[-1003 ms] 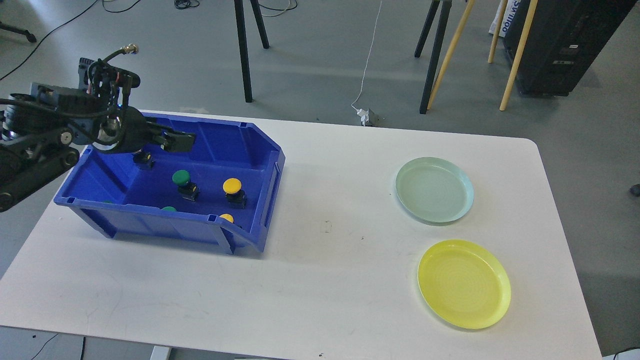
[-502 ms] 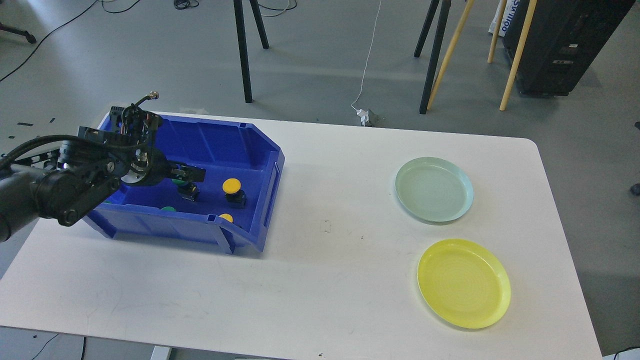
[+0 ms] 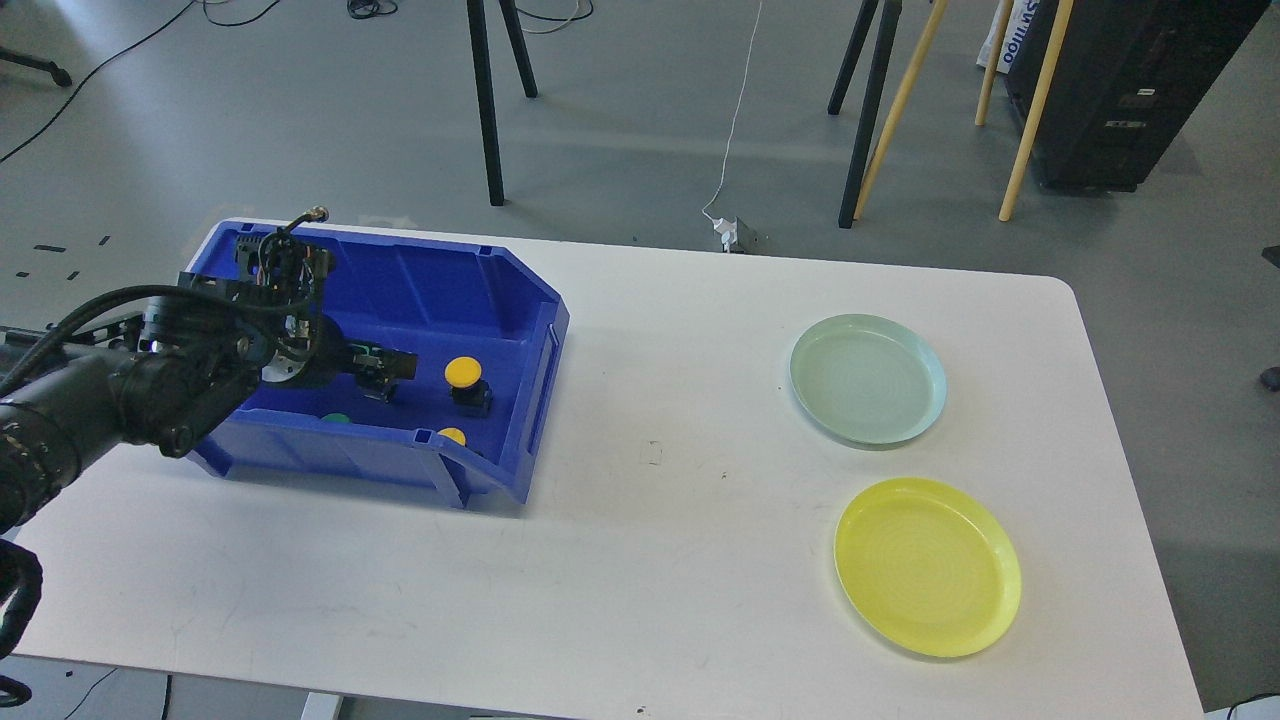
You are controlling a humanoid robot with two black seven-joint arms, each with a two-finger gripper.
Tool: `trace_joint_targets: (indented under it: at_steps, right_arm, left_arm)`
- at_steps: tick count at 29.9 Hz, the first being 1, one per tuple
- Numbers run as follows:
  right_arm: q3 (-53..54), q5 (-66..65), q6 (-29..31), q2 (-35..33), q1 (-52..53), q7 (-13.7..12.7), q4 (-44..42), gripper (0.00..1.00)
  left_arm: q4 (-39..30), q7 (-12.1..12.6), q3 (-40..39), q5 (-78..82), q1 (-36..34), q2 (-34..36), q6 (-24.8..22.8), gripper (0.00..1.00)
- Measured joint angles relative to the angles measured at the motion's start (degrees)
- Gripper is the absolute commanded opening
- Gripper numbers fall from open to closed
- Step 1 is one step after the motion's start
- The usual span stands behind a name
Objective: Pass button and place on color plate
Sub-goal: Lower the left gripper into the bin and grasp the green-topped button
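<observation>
The bin [image 3: 480, 300] was deep blue, and inside it sat a yellow-capped button [image 3: 463, 373] on a black base. A pale mint-green plate [image 3: 868, 378] and a bright yellow plate [image 3: 927, 567] lay on the plain white table [image 3: 650, 560]. The arm [image 3: 120, 390] was black.

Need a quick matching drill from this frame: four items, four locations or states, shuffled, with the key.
Items:
1. yellow button
2. green plate
3. yellow plate
4. left end effector

Descriptions:
A. near right part of the table, nothing on it
B. reaching inside the blue bin, at a green button
C. standing in the bin, right of the end effector
D. farther of the two plates, nothing on it

Pairs: 1-C, 2-D, 3-A, 4-B
</observation>
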Motion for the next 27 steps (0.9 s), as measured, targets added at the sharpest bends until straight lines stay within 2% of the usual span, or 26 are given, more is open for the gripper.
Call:
trace_joint_targets:
  at_steps: [2,4,6,8,12,16,23,27]
  right_arm:
    - [0.0,0.0,0.0,0.01,0.01,0.0,0.0,0.98]
    - [0.0,-0.01,0.0,0.01,0.05,0.0,0.0,0.98]
    - [0.0,-0.01,0.0,0.01,0.1,0.0,0.02,0.98]
    - [0.0,-0.01,0.0,0.01,0.12,0.0,0.02,0.98]
    - [0.0,-0.09,0.0,0.01,0.12,0.0,0.02,0.98]
    - [0.0,-0.1,0.0,0.02,0.11,0.0,0.01,0.98]
    - [0.0,-0.1,0.0,0.01,0.11,0.0,0.0,0.98]
    - [0.0,-0.1,0.0,0.02,0.36,0.0,-0.01,0.98]
  left_arm:
    - [0.1,-0.2,0.83,0.0,0.0,-0.06,0.0,0.82]
    - [0.18,-0.62,1.52,-0.07,0.0,-0.06,0.0,0.74]
    - [0.19,-1.0,1.86,-0.07,0.0,0.03,0.0,0.63]
    - [0.19,-1.14,1.98,-0.07,-0.01,0.28,0.0,0.44]
    - [0.17,-1.19,2.03,0.07,-0.16,0.5,0.0,0.3]
    - [0.17,-1.19,2.01,0.04,-0.24,0.51,0.0,0.25]
    - [-0.21,-1.29,1.82,-0.32,-0.69,0.86,0.0,0.25]
    - [-3.28,-2.32,1.18,-0.47,-1.66,5.13,-0.01,0.26]
